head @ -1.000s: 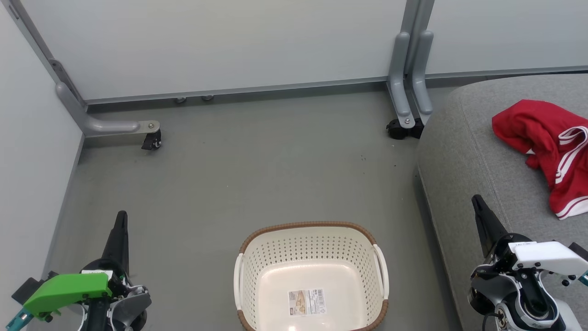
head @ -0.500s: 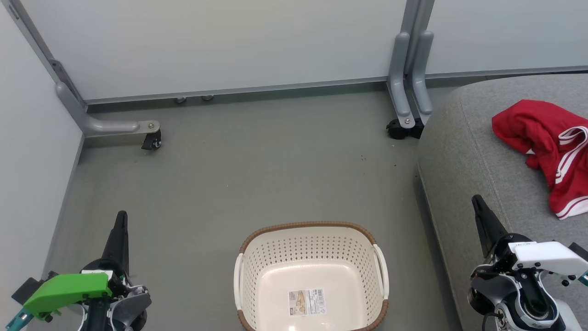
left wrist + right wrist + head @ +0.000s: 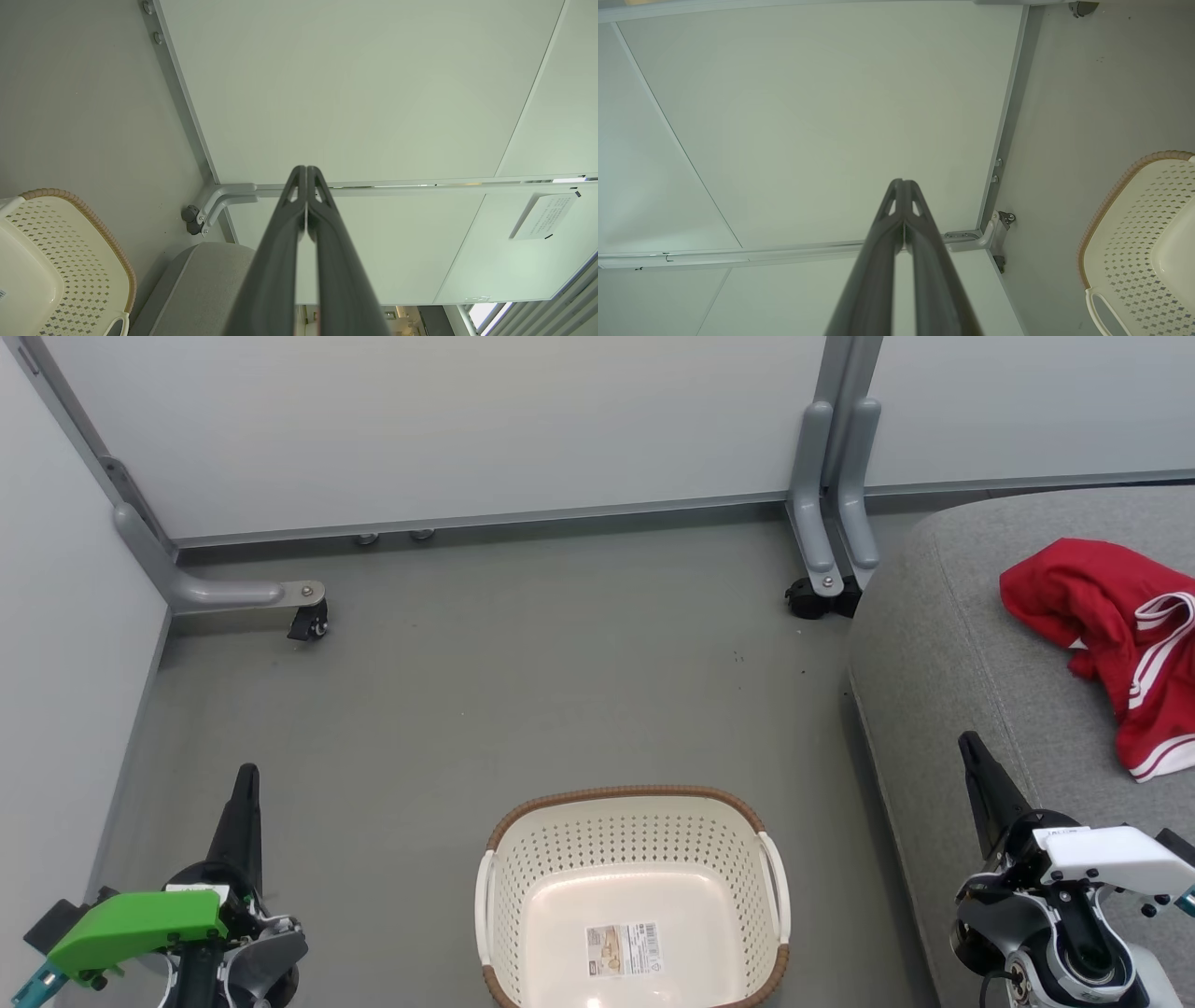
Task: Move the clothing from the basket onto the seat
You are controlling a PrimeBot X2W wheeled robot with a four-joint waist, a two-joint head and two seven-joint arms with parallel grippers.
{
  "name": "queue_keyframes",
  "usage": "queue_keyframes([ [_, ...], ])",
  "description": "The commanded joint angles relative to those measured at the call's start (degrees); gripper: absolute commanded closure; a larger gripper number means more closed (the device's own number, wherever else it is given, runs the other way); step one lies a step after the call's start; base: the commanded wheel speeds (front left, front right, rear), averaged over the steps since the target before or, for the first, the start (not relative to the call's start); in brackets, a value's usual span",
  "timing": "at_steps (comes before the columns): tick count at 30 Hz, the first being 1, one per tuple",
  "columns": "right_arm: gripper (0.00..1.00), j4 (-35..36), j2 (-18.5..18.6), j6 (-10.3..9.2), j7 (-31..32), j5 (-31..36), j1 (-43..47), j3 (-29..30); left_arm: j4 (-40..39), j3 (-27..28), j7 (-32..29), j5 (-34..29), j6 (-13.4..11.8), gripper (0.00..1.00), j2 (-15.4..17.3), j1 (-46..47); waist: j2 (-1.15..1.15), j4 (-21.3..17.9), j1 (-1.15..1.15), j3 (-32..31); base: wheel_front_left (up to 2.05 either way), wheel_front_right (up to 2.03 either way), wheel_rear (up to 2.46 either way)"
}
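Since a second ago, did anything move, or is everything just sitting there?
Nothing visibly moved. The left gripper and right gripper stay shut and empty, low at either side. The red clothing still lies on the seat, and the basket still holds just its paper label.
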State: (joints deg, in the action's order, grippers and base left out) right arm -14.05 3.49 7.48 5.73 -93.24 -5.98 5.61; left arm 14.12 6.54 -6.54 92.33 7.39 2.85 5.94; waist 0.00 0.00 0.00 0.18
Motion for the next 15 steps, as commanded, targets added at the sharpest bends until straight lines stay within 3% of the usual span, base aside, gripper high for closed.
queue_keyframes([
  [1,1.00,-0.11,0.04,0.02,0.22,0.24,-0.37,0.18,-0.13,0.12,-0.21,0.16,0.23,1.00,-0.02,0.61,0.00,0.00,0.00,0.00,0.00,0.00,0.00],
  [15,1.00,-0.12,-0.05,0.02,0.29,0.41,-0.39,0.31,-0.12,0.11,-0.20,0.17,0.23,1.00,-0.02,0.61,0.00,0.00,0.00,0.00,0.00,0.00,0.00],
])
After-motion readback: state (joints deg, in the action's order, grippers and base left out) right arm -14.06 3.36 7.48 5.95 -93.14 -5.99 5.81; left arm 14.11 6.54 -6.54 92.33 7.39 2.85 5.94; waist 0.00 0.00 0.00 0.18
